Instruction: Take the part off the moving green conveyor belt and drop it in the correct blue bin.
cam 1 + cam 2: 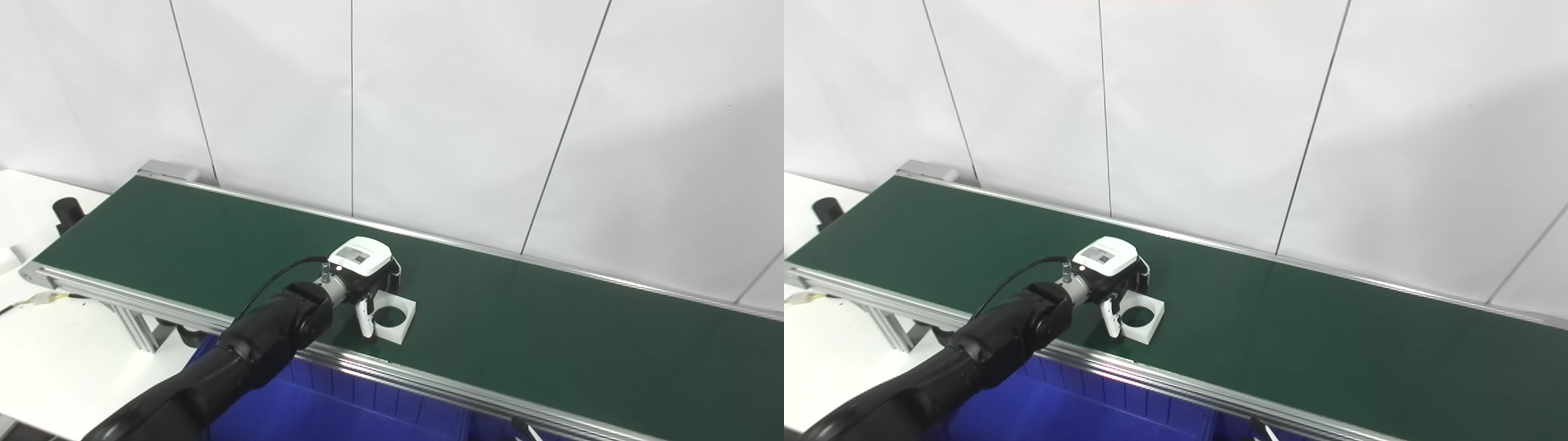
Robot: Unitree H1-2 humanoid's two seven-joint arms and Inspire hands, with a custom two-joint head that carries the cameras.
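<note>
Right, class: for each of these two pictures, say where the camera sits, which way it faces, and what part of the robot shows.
Left eye view: on the robot's head, looking down and forward at the green conveyor belt; the left arm and left hand show, at the white part.
Right eye view: beside it on the head, same aim; the same arm and hand show.
Shared: belt, part, blue bin, white wall.

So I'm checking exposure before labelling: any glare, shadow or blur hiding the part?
Left eye view: even light, soft shadow across the wall upper right, white square part sharp, left hand covers its near-left edge. Right eye view: the same, no glare on the green belt.
</note>
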